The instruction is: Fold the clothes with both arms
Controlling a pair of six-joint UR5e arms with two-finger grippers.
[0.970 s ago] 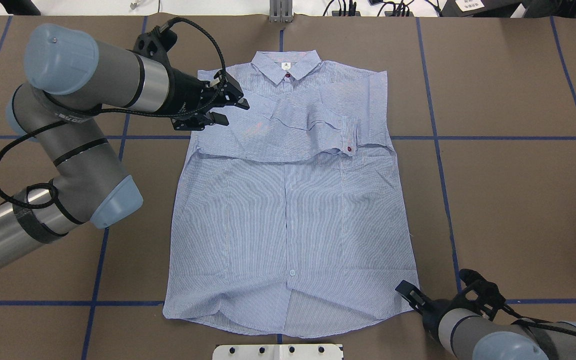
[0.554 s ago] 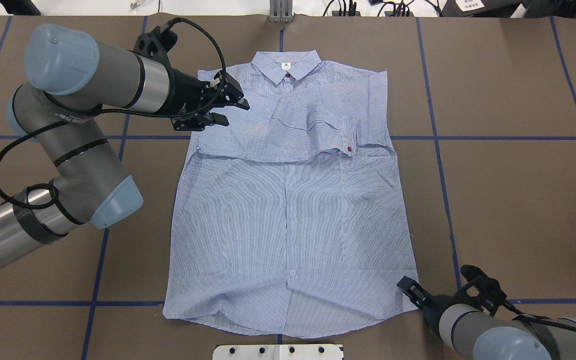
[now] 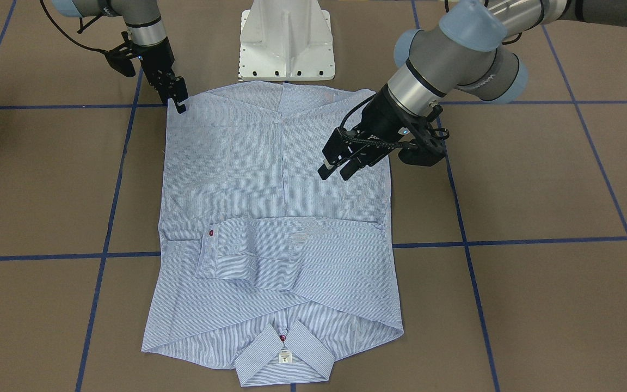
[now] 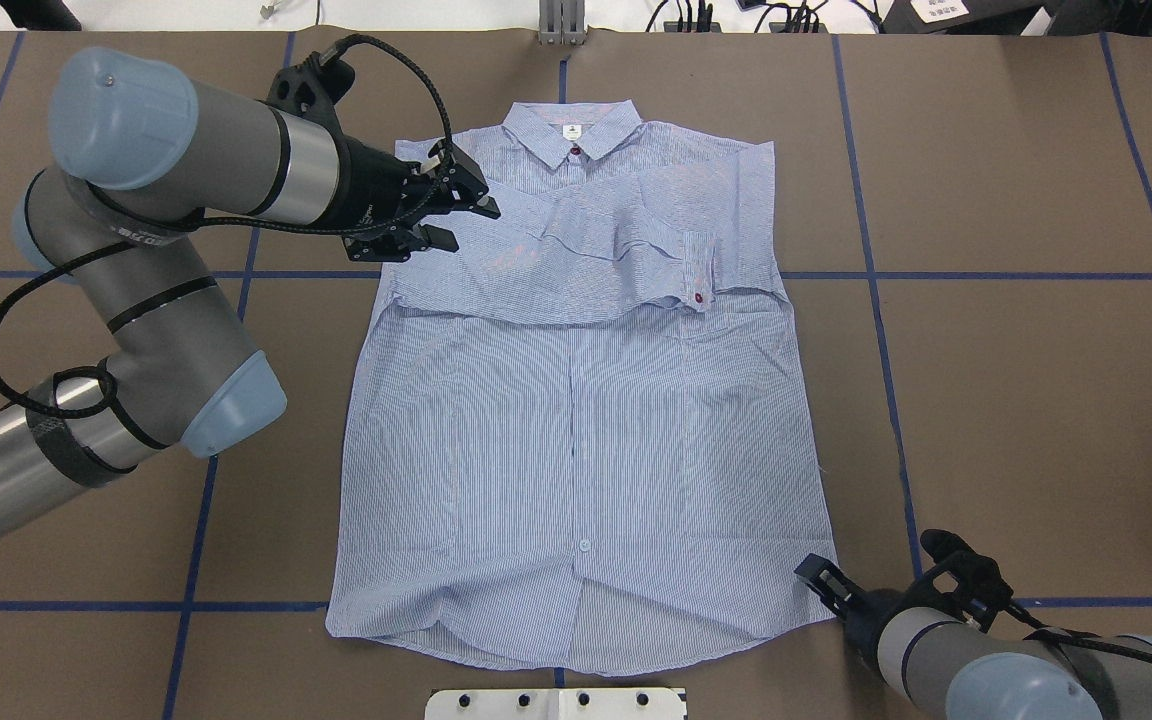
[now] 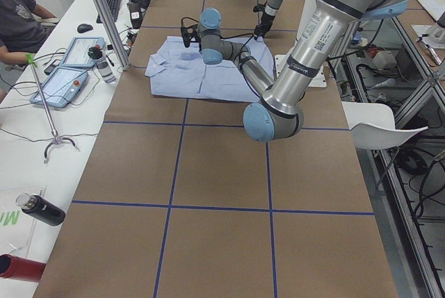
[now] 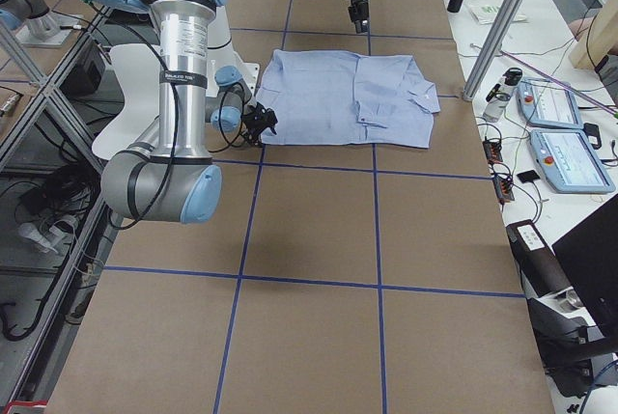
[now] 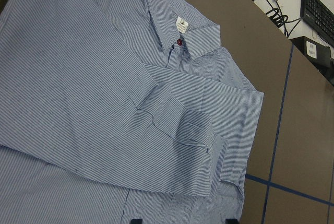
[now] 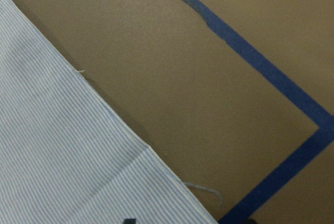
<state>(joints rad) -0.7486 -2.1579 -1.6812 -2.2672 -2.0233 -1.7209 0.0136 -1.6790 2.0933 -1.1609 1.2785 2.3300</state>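
The shirt lies flat mid-worktop, collar toward the edge opposite the robot. On the left arm the jaws hang released over a shoulder. On the right arm, at the hem corner, you cannot tell. If you pinch only one layer, the folded sleeve is likely to drag loose.

Blue tape lines cross the brown table, with a white pedestal at its edge
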